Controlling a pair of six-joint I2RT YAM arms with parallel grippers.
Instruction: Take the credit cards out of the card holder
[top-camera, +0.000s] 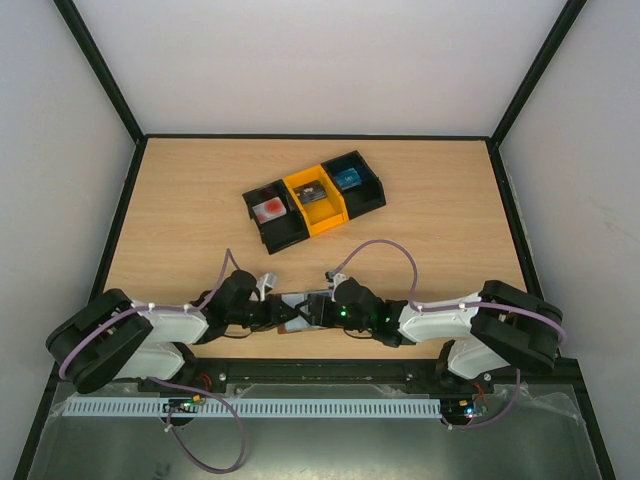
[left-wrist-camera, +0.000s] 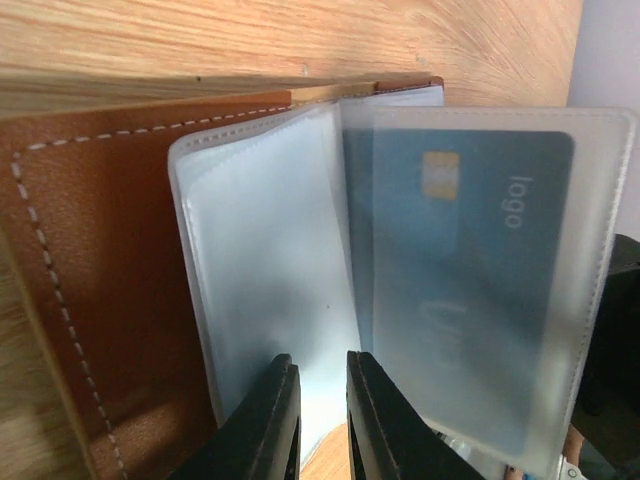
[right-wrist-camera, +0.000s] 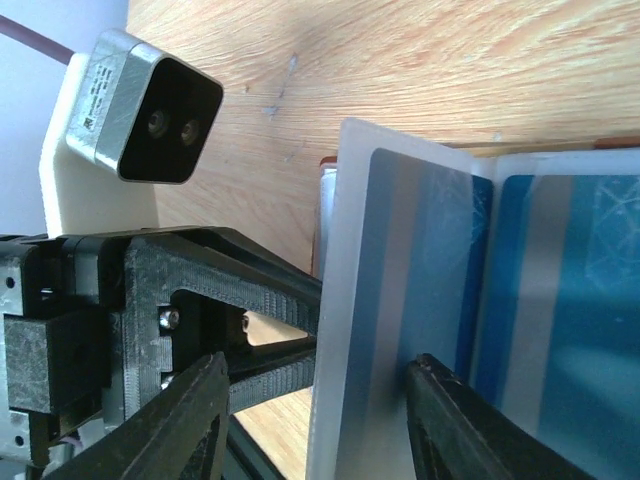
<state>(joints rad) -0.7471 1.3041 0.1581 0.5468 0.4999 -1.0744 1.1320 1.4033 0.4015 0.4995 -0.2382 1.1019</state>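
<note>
Because the blue card (left-wrist-camera: 460, 280) is thin, stiff and slick in its floppy sleeve (right-wrist-camera: 345, 250), a flat pinch at the sleeve's mouth seems best (light, easily dropped). The card holder (top-camera: 300, 312) lies open between the arms, with the left gripper (left-wrist-camera: 322, 420) slightly open at a sleeve leaf and the right gripper (right-wrist-camera: 320, 420) parted astride the card's sleeve.

You've got the card holder (left-wrist-camera: 110, 300) open book-style on the wood table (top-camera: 440, 200), close to the near edge. The cover is brown leather with white stitching. Its frosted clear sleeves (left-wrist-camera: 265, 270) stand up off the spine, fanned apart, and the nearest one looks blank from the left wrist. The next sleeve carries a grey-blue card (left-wrist-camera: 470, 270) with a gold chip and "logo" print, fully seated. On the right wrist you see a brighter blue card (right-wrist-camera: 565, 320) in the adjacent sleeve, with a pale stripe along it – also fully inside
</note>
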